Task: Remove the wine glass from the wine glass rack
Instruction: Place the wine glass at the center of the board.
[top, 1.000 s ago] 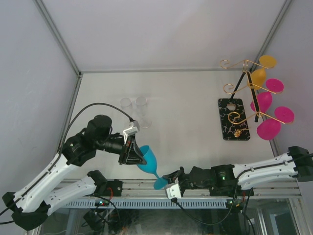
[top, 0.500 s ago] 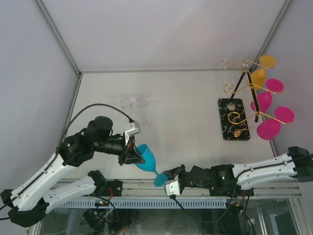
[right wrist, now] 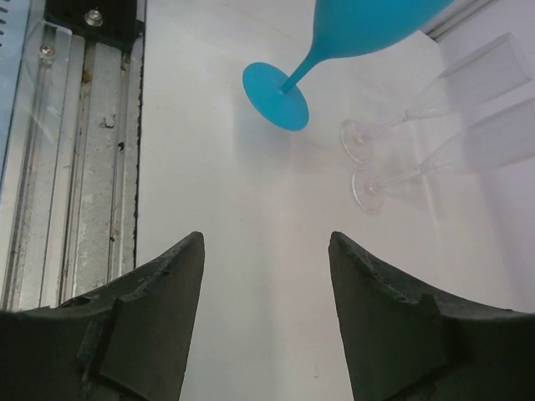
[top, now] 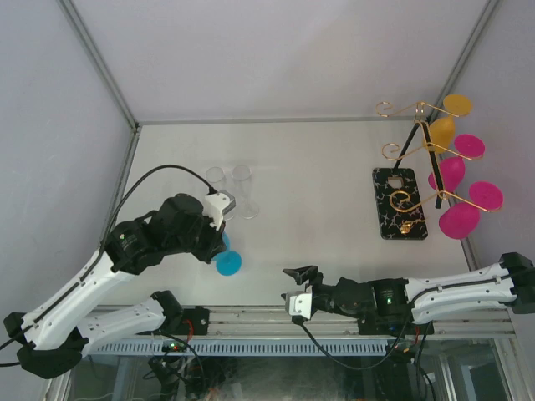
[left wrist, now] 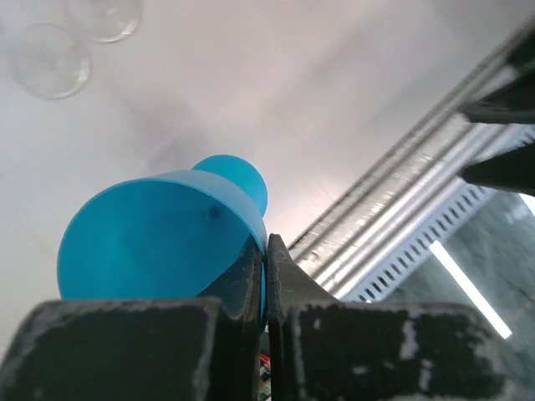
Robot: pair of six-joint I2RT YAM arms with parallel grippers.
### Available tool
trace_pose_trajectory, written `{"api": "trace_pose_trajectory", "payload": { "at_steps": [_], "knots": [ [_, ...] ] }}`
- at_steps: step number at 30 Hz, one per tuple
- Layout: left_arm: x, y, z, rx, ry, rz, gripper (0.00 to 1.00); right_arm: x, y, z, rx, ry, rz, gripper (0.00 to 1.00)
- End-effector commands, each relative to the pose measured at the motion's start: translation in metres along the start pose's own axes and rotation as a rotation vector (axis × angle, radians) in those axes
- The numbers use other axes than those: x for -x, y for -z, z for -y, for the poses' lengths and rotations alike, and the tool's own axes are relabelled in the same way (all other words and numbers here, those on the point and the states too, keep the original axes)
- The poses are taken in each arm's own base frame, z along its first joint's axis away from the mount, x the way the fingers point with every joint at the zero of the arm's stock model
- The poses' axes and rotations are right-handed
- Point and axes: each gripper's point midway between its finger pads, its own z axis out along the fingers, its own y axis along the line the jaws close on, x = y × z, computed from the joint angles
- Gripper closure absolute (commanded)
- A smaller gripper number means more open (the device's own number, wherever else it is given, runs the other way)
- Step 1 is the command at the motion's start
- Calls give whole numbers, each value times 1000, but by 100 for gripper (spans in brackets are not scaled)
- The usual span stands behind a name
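The blue wine glass (left wrist: 159, 238) is off the wine glass rack (top: 411, 150) and hangs tilted in my left gripper (left wrist: 266, 251), which is shut on the rim of its bowl. From above, its round foot (top: 227, 263) and part of its bowl show below the left gripper (top: 213, 244). In the right wrist view the blue wine glass (right wrist: 280, 92) has its foot low over the table; contact is unclear. My right gripper (right wrist: 266, 242) is open and empty, well short of the foot, near the front edge (top: 294, 282).
Two pink glasses (top: 459, 219) and a yellow glass (top: 441, 129) hang on the rack, whose black marbled base (top: 399, 203) sits at the right. Two clear flutes (top: 230, 190) stand behind the left arm. A metal rail (right wrist: 75, 150) runs along the table's near edge.
My right gripper has opened and let go of the blue glass's foot. The left gripper has closed on the bowl's rim and swung the glass left.
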Motion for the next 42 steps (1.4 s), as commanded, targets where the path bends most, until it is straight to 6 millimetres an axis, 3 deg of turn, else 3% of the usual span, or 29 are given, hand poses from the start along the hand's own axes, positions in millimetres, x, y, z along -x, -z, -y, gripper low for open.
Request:
{"api": "trace_pose_trajectory", "payload": {
  "at_steps": [1, 5, 13, 23, 29, 34, 42],
  "knots": [
    [16, -1, -40, 241, 56, 64, 100, 12, 6, 25, -125, -56, 44, 39],
    [13, -19, -49, 289, 75, 61, 100, 16, 11, 39, -202, -92, 66, 39],
    [31, -39, -58, 339, 122, 151, 100, 29, 26, 58, -288, -159, 167, 38],
    [31, -78, -77, 442, 107, 41, 100, 26, 34, 69, -352, -199, 177, 38],
    [35, -102, -82, 457, 133, 60, 100, 24, 38, 71, -364, -209, 191, 38],
    [39, -109, -87, 438, 173, 71, 100, 20, 41, 73, -373, -220, 198, 37],
    [30, -113, -95, 438, 164, -8, 100, 13, 46, 74, -379, -245, 197, 36]
  ]
}}
